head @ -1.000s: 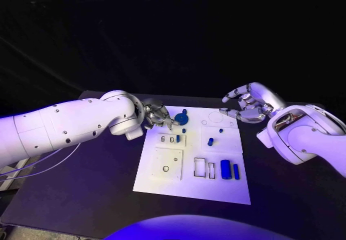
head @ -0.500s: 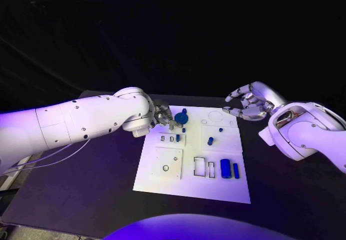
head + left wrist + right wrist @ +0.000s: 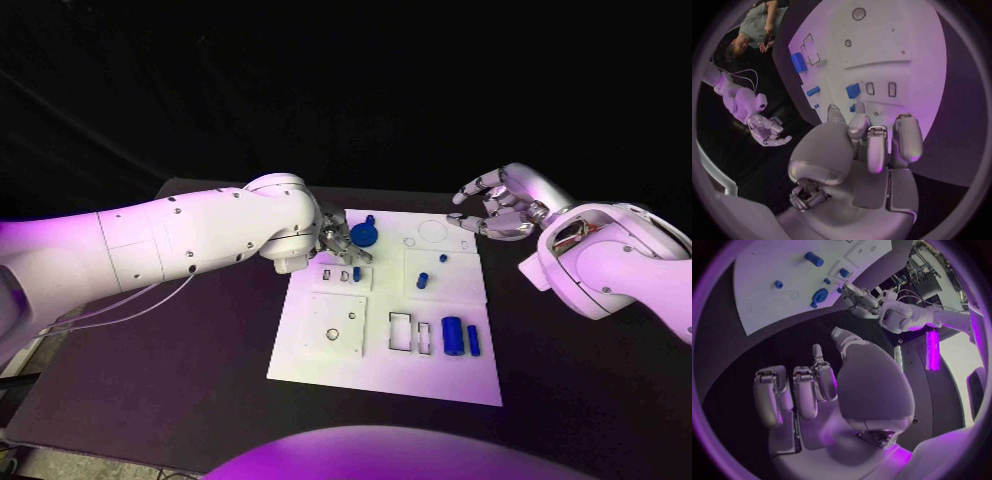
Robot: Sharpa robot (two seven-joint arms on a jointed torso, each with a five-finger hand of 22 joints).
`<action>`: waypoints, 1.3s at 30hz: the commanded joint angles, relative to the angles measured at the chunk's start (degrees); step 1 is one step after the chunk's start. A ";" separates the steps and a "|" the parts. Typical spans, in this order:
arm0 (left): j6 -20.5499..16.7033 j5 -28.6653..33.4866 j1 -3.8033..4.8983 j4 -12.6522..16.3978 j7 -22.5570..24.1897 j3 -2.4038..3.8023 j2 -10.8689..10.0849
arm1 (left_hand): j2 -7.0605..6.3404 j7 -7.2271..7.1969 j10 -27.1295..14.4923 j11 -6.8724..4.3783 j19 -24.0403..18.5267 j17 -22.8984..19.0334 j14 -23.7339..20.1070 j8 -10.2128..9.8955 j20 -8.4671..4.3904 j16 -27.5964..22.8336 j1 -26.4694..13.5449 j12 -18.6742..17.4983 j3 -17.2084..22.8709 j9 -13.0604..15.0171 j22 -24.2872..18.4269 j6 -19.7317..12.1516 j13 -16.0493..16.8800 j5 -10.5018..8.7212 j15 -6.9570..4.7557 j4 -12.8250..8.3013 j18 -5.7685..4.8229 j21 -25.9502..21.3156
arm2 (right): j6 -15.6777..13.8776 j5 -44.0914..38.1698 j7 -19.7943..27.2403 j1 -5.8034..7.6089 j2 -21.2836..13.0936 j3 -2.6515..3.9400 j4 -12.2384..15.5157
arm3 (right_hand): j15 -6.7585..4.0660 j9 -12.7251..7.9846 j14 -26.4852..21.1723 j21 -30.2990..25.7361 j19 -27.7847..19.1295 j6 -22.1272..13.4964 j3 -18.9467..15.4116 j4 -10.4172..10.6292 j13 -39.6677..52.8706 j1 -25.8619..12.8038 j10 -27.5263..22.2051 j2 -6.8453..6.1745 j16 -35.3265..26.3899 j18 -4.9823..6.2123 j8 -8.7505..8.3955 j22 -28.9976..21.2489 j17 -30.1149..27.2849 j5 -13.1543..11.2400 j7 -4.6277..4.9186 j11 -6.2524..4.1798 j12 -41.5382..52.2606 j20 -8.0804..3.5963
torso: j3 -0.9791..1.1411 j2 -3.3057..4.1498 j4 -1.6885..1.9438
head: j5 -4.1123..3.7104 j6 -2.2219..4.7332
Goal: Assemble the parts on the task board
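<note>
A: What is seen in the head view?

B: The white task board (image 3: 346, 355) is laid in the middle of the black table (image 3: 159, 390). The left hand (image 3: 340, 244) is held over the board's far left corner, just beside a round blue part (image 3: 364, 236). Whether anything is gripped there cannot be told from this view. The right hand (image 3: 495, 214) is raised off the board's far right corner, its fingers curled in, with nothing held. 2 upright blue parts (image 3: 460, 339) are seen side by side near the board's right edge, and a smaller blue peg (image 3: 421, 282) stands near the middle.

A: And the left wrist view?

B: The left hand (image 3: 870, 147) is shown with its fingers bent forward over the task board (image 3: 904, 65), nothing seen between them. A square blue part (image 3: 853, 90) lies just beyond the fingertips.

A: The right wrist view?

B: The right hand (image 3: 811, 390) is seen with curled, empty fingers over the dark table (image 3: 786, 345), well apart from the task board (image 3: 767, 290). The round blue part (image 3: 821, 295) is seen near the board's edge, the left hand (image 3: 856, 296) just beside it.
</note>
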 commanded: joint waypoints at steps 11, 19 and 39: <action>3.86 1.15 0.13 -1.83 -1.39 -0.60 1.89 | -0.21 0.14 -0.03 0.29 0.27 15.07 5.86 -0.64 0.02 0.20 -1.10 0.20 -1.64 0.14 0.09 -0.57 0.00 -0.57 0.12 0.33 -1.14 0.30 | 0.73 -0.36 -0.76 0.01 0.06 0.01 -0.25 | -0.26 0.15 6.08 -0.25 5.65 -0.75 0.24 0.28 4.39 -0.47 -0.57 -0.47 0.23 -0.67 -0.09 14.88 15.09 0.17 0.03 0.02 -0.34 -0.31 | -0.01 0.12 -0.03 | 0.07 -0.37; 4.29 1.29 0.12 -2.18 -1.55 -0.69 2.43 | -0.03 0.03 -0.20 0.26 0.19 15.07 5.86 -0.42 0.10 0.20 -1.17 0.31 -1.54 0.51 0.22 0.11 0.08 0.06 0.15 0.28 -1.13 0.33 | 0.78 -0.36 -0.79 -0.02 0.19 0.01 -0.42 | -0.25 0.17 6.08 -0.26 5.64 -0.76 0.24 0.32 4.41 -0.52 -0.55 -0.47 0.23 -0.66 -0.08 14.88 15.09 0.11 0.03 0.02 -0.32 -0.30 | -0.04 0.09 0.01 | -0.16 -0.47; 6.59 2.22 0.11 -2.71 -1.70 -0.78 2.63 | 0.16 -0.33 -0.99 -0.01 -0.24 15.07 5.86 -0.07 0.02 0.20 0.76 0.08 -1.53 2.07 0.58 0.96 -0.19 6.20 -0.03 0.21 -1.04 0.23 | 1.56 -0.20 -1.21 -0.10 0.42 0.00 -0.77 | -0.21 0.33 6.08 -0.37 5.58 -0.80 0.20 0.50 4.39 -0.92 -0.55 -0.42 0.23 -0.64 0.05 14.84 15.09 -0.56 0.04 0.05 -0.33 -0.26 | 0.01 0.11 -0.02 | -0.06 -0.77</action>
